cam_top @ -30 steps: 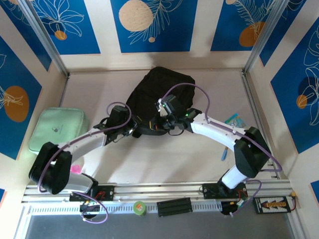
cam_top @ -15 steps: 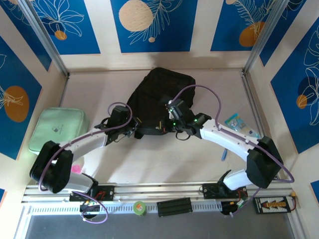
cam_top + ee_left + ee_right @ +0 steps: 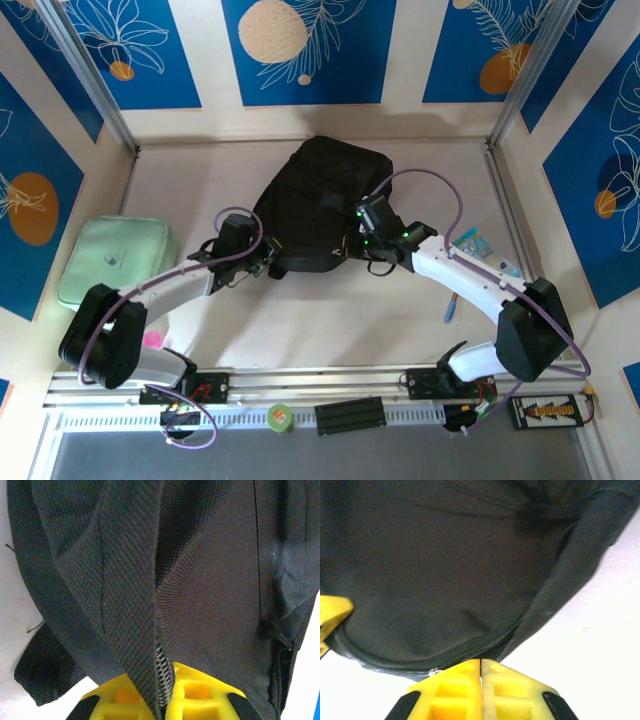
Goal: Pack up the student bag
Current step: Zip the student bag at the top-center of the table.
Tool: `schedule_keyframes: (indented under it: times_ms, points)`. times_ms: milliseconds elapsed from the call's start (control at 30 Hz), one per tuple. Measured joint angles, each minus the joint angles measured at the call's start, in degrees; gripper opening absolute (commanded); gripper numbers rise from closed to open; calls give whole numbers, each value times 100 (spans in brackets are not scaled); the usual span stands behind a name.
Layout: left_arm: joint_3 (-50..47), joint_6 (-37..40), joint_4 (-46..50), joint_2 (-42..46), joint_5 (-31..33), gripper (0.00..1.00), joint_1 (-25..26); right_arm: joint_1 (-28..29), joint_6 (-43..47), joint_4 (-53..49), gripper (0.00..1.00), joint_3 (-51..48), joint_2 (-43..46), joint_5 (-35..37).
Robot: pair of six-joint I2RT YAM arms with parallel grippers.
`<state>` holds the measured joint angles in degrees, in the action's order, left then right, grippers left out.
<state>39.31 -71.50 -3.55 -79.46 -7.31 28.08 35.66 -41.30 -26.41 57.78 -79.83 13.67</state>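
The large black soft fabric student bag [image 3: 320,200] lies slumped on the pale table [image 3: 300,320], in the middle toward the far side. The left gripper [image 3: 268,262] sits at the bag's near left corner. In the left wrist view its yellow fingers [image 3: 200,692] pinch an upright fold of the bag's woven cloth. The right gripper [image 3: 352,250] is at the bag's near right edge. Its yellow fingers [image 3: 510,685] are pressed together just beside the zip seam; whether anything lies between them I cannot tell. A mint-green rectangular padded pouch [image 3: 115,258] lies at the table's left edge, well apart from the bag.
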Motion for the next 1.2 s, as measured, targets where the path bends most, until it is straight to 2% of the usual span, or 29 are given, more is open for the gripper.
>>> schedule_keyframes:
  times_ms: [433, 867, 1067, 1133, 1200]
  points:
    - [-155, 203, 111, 151, -149, 0, -157, -356, 256, -625, 0, 531, -638, 745]
    - [-153, 1023, 713, 201, -299, 0, -208, -374, 1056, -1287, 0, 1897, -1823, 1744]
    - [-155, 1259, 1198, 505, -337, 0, -131, -282, 1217, -1279, 0, 1862, -1803, 1482]
    - [-155, 1325, 1469, 686, -317, 16, -59, -260, 1239, -1152, 0, 1681, -1639, 1161]
    - [-160, 1419, 1849, 925, -317, 36, 98, -262, 1237, -1023, 0, 1362, -1355, 828]
